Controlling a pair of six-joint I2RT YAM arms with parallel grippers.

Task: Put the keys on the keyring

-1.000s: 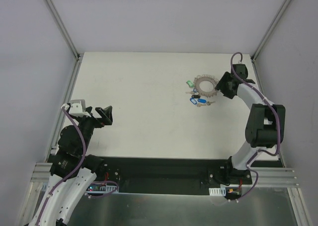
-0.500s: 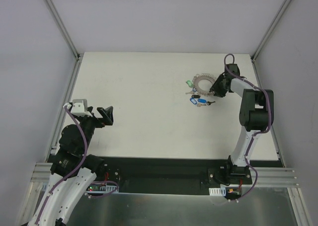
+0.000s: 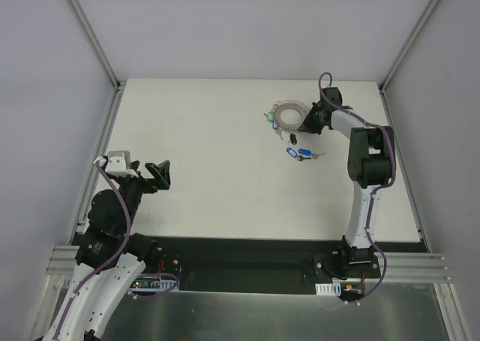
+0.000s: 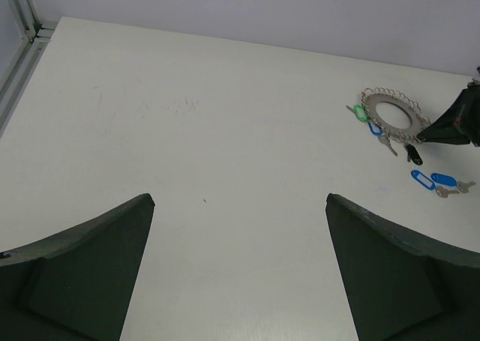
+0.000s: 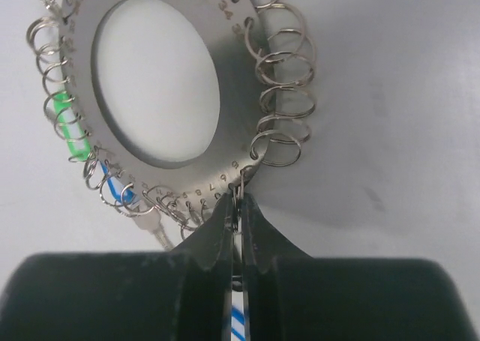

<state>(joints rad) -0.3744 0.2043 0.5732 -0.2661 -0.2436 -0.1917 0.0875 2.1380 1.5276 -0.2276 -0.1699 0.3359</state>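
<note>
We see two arms built alike. The left arm (image 3: 105, 221) and the right arm (image 3: 362, 213) wear glossy white shells over their links, with matte black housings at the joints. A thin purple cable (image 3: 324, 82) runs along the right arm, and a second one runs along the left. A small pale grey camera box (image 3: 118, 161) sits on the left wrist. The right arm's black metal base (image 3: 337, 266) has a white ribbed connector (image 3: 326, 288) beside it. The left gripper (image 3: 161, 174) has broad, dark, wedge-shaped fingers (image 4: 82, 281). Those of the right gripper (image 5: 238, 198) are black and taper to narrow tips.
</note>
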